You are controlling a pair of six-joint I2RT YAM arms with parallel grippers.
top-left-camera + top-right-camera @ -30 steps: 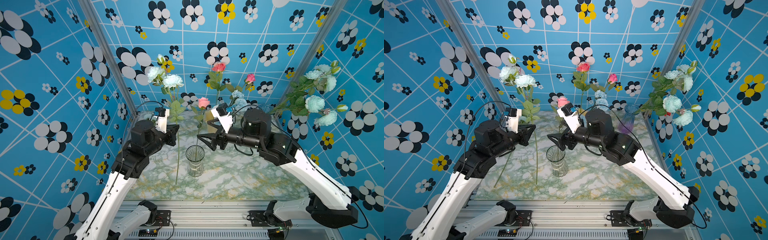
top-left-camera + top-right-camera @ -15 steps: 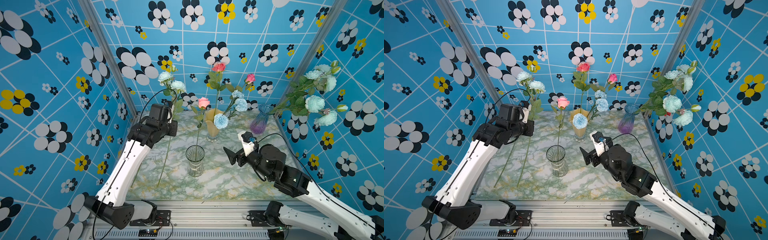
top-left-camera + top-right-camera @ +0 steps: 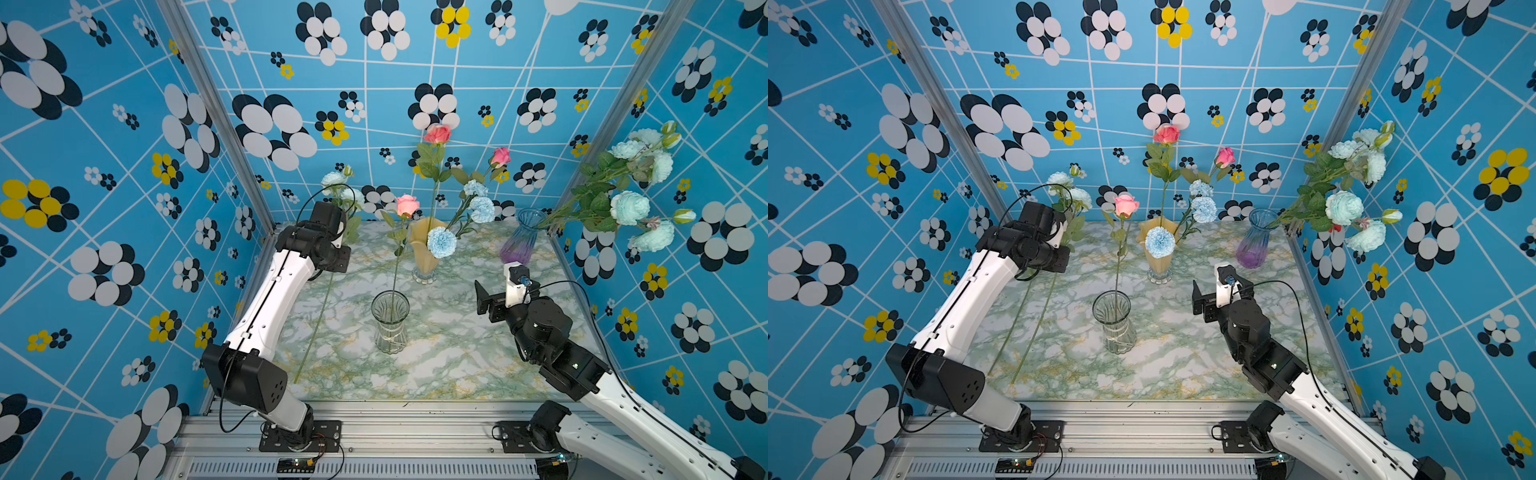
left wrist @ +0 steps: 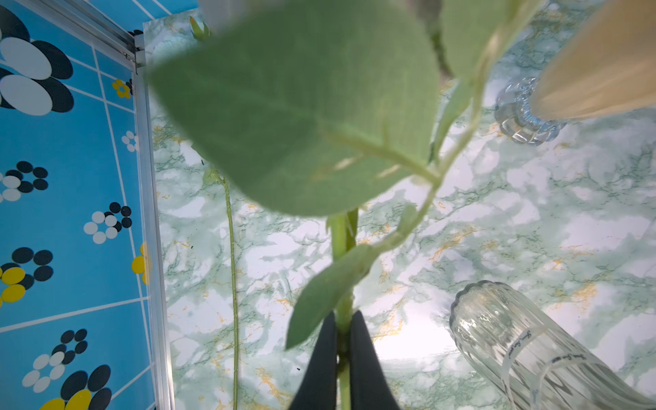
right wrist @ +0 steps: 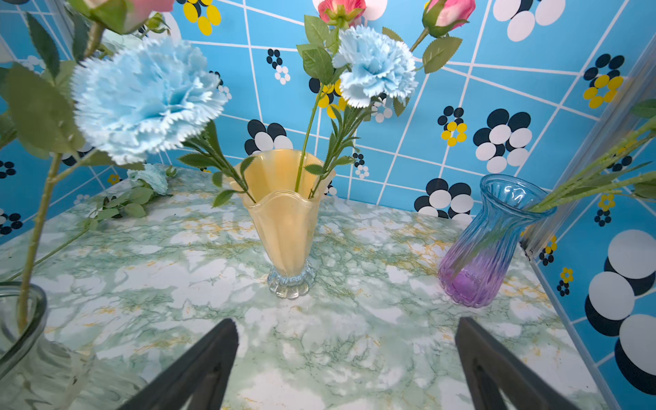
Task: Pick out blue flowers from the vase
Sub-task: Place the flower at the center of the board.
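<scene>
The left gripper [image 4: 343, 326] is clenched on the green stem of a mint-blue peony spray [image 4: 339, 234]. It holds the spray over the far left corner of the marble tabletop [image 3: 449, 365], with the stem slanting down along the left edge. Another thin stem [image 4: 232, 269] lies flat on the tabletop just beside it. I judge this step to be laying a picked spray down at the left edge, outside every vase.

The right gripper [image 5: 346, 321] is spread wide with nothing in it. It sits high over the right half of the tabletop, facing the amber fluted vase [image 5: 284, 227] near the middle of the far edge. That vase holds the blue carnations [image 3: 440, 242] mixed with pink and red roses [image 3: 436, 134]. More blue remains at the far right corner, where a big blue-bloomed spray [image 3: 631, 208] leans out of the blue-purple vase [image 3: 521, 243]. The clear glass vase [image 3: 390, 328] at the centre holds only a pink rose [image 3: 407, 204].

Next, the left jaws should probably let go once the stem rests on the tabletop. The right arm would then need to close on one thin carnation stem just above the amber rim. It should lift along that stem so the roses and the vase stay put.
</scene>
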